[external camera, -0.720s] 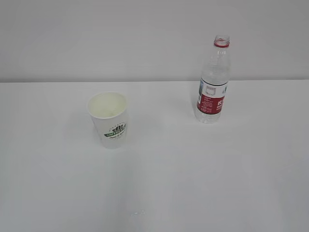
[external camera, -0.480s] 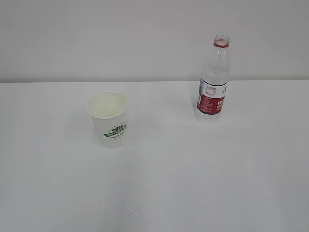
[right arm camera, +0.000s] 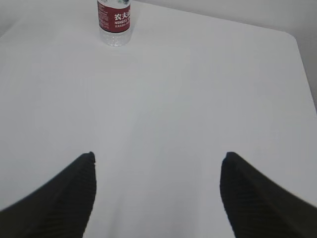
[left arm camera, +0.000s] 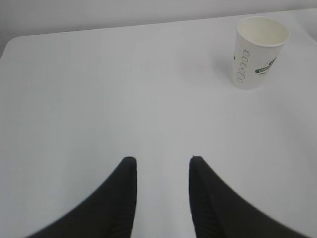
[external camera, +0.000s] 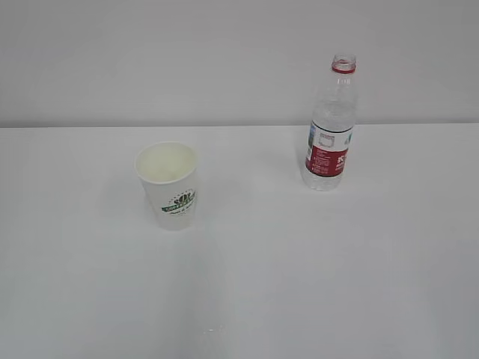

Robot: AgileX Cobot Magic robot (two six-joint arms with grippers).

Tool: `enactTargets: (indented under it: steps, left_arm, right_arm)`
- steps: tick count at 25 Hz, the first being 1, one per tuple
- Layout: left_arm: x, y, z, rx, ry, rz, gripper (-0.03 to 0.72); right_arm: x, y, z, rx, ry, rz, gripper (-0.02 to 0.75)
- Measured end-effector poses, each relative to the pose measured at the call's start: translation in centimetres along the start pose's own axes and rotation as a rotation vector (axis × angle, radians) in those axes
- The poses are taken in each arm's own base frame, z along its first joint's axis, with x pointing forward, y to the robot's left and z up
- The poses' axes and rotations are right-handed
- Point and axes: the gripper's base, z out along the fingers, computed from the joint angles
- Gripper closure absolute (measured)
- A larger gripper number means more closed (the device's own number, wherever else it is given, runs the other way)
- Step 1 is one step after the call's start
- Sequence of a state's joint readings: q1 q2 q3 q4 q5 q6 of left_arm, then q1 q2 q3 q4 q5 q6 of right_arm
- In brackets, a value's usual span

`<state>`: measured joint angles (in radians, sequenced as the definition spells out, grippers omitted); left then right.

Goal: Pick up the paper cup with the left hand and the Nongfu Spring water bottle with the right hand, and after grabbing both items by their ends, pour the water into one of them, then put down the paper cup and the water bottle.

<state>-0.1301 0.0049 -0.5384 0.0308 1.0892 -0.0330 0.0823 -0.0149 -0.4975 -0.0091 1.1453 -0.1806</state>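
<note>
Standing far beyond both arms' parted, empty fingers (left arm camera: 128,171): paper cup (left arm camera: 259,52), bottle (right arm camera: 114,22).

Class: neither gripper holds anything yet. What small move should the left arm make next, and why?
Probably move the left gripper forward and to the right toward the paper cup. Its jaws are open and empty, and the cup stands upright, far ahead on the table.

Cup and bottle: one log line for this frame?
paper cup upright, free | water bottle upright, uncapped, free | left hand open, empty | right hand open wide, empty
</note>
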Motion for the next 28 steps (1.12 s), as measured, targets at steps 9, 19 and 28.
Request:
enactTargets:
  steps: [9,19,28]
  left_arm:
    - [0.00,0.00,0.00,0.000,0.000,0.000,0.426]
    - [0.00,0.00,0.00,0.000,0.000,0.000,0.426]
    - [0.00,0.00,0.00,0.000,0.000,0.000,0.426]
  right_arm:
    - [0.00,0.00,0.00,0.000,0.000,0.000,0.151]
    - [0.00,0.00,0.00,0.000,0.000,0.000,0.150]
    - [0.00,0.00,0.00,0.000,0.000,0.000,0.151]
